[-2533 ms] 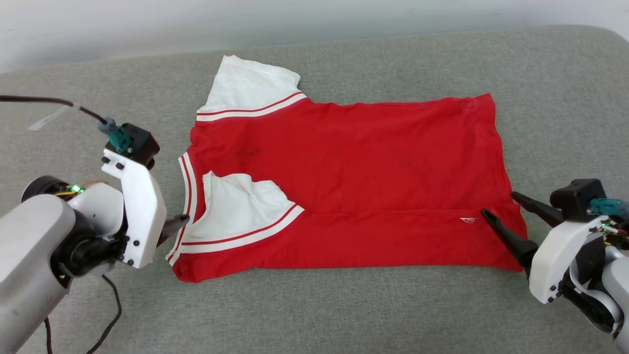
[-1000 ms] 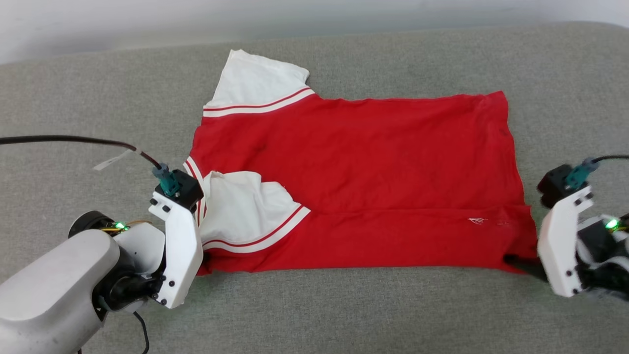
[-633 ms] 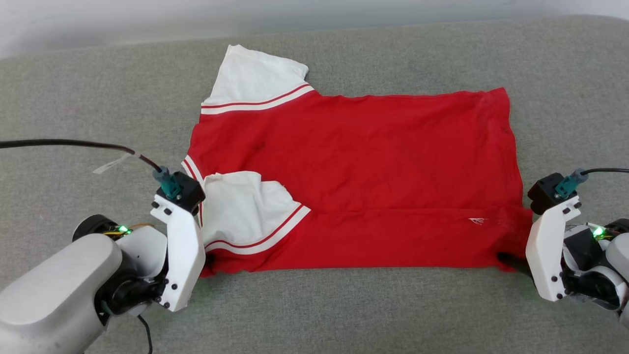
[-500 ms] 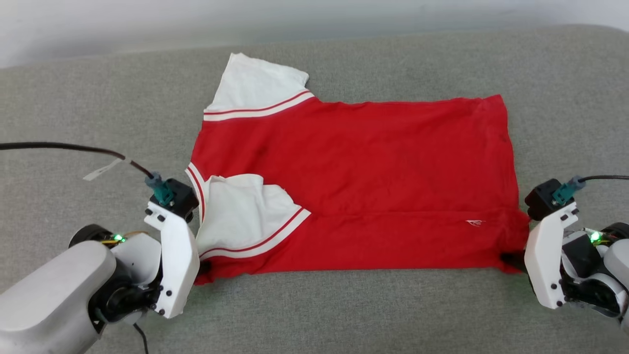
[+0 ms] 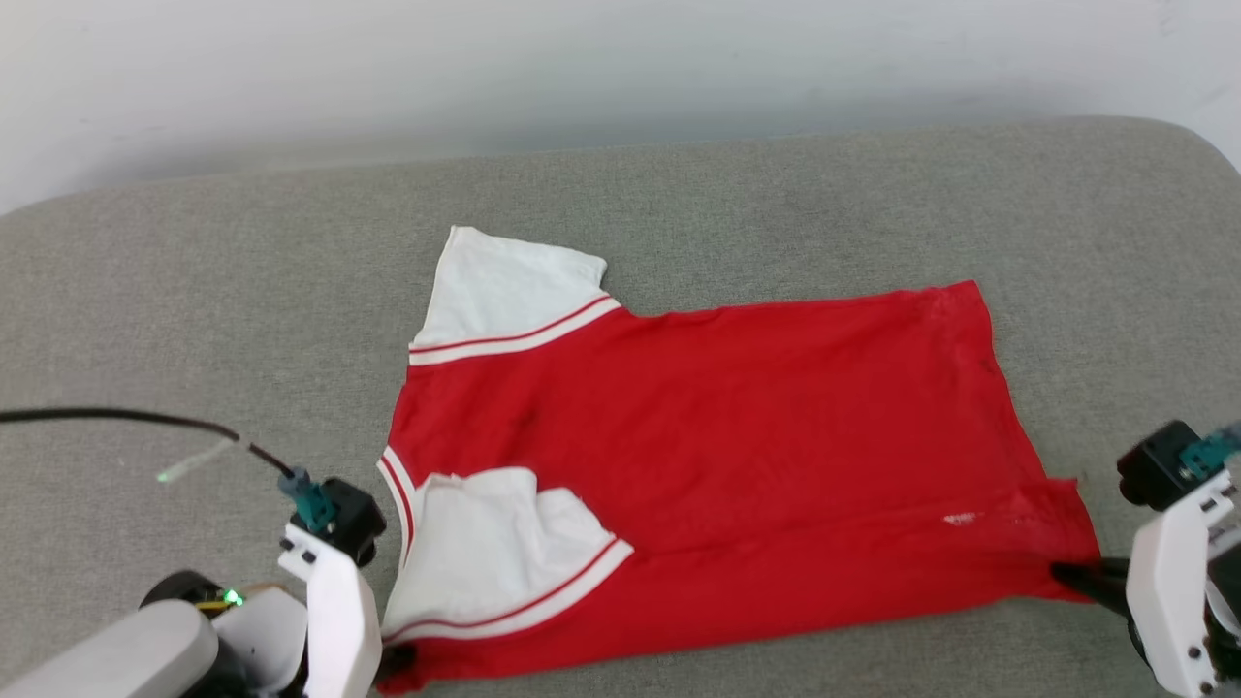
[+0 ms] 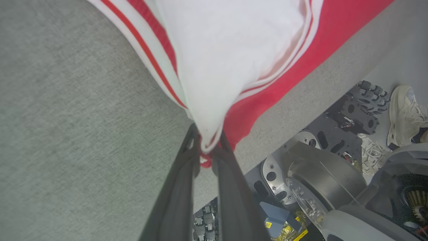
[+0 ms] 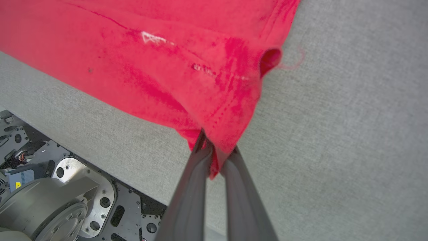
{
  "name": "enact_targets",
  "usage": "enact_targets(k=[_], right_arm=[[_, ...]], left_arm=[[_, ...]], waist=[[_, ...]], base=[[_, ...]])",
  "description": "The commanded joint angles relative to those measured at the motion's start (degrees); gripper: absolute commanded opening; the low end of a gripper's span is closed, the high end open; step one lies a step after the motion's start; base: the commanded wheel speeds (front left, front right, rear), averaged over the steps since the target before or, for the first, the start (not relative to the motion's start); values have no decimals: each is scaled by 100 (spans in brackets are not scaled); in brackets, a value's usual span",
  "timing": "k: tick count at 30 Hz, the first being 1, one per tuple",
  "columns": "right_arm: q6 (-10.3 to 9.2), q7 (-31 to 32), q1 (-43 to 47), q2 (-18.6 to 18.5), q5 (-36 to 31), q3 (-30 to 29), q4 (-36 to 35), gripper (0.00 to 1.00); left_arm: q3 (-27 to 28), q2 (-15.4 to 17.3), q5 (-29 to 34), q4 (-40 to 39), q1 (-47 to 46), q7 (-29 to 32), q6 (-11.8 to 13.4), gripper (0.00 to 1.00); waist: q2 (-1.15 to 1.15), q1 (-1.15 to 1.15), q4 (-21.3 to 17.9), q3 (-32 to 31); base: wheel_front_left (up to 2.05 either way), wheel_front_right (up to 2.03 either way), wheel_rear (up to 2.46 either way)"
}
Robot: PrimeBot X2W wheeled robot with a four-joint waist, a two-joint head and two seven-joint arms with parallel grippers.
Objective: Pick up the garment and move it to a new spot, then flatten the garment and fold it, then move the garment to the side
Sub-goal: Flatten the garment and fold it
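Note:
The garment [image 5: 717, 446] lies spread on the grey cushioned surface, plain red side up, collar to the left, its near long edge folded over with one white sleeve [image 5: 485, 553] on top. The other white sleeve [image 5: 504, 286] points away at the far left. My left gripper [image 6: 207, 147] is shut on the near collar-side corner of the garment [image 6: 227, 60]. My right gripper [image 7: 214, 150] is shut on the near hem corner of the garment [image 7: 167, 60]. In the head view the left gripper [image 5: 393, 664] and right gripper [image 5: 1071, 577] sit at those two corners. A small white mark shows near the hem.
The grey surface [image 5: 194, 320] reaches back to a pale wall [image 5: 582, 68]. Its near edge [image 6: 301, 107] runs close beside both held corners. Below it are the robot's base [image 7: 50, 197] and a pale shoe [image 6: 406, 110] on the floor.
Both grippers went from open beside the garment to shut on its near corners. The head camera has since tilted, so the whole scene sits lower in view. The near edge looks drawn slightly toward me.

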Motion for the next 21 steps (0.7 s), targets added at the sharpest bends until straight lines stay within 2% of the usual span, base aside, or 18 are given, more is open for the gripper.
enact_targets(k=[1,4,9,10,11,12,17,21], right_arm=[[-4,-73,181,-116,77,-70,-74,0],[-4,-146,463,-177,145,-147,-119,0],[-5,-203,701,89,-40,-195,185,0],[-5,-240,720,167,-95,-208,265,0],[-4,-308,730,240,-111,-239,309,28],[-4,-361,752,313,-123,-266,333,100],[-3,-758,688,294,-424,-476,293,100],[-3,-1578,610,356,-644,-1124,228,100]], left_arm=[[-30,66,-38,-60,143,-49,59,0],[-75,94,-77,-127,342,-125,139,0],[-170,48,66,28,453,-211,181,0],[-198,21,139,91,441,-248,196,32],[-196,-11,220,139,409,-312,202,100],[-192,-37,238,191,398,-357,198,100],[-14,126,319,131,155,-452,111,100],[238,308,689,13,-331,-662,53,100]], waist=[[0,0,8,4],[0,0,-5,35],[0,0,-39,110],[0,0,-39,122],[0,0,-34,127],[0,0,-31,124],[0,0,-25,43],[0,0,-19,11]], base=[[0,0,0],[0,0,0],[0,0,0],[0,0,0],[0,0,0],[0,0,0],[0,0,0],[0,0,0]])
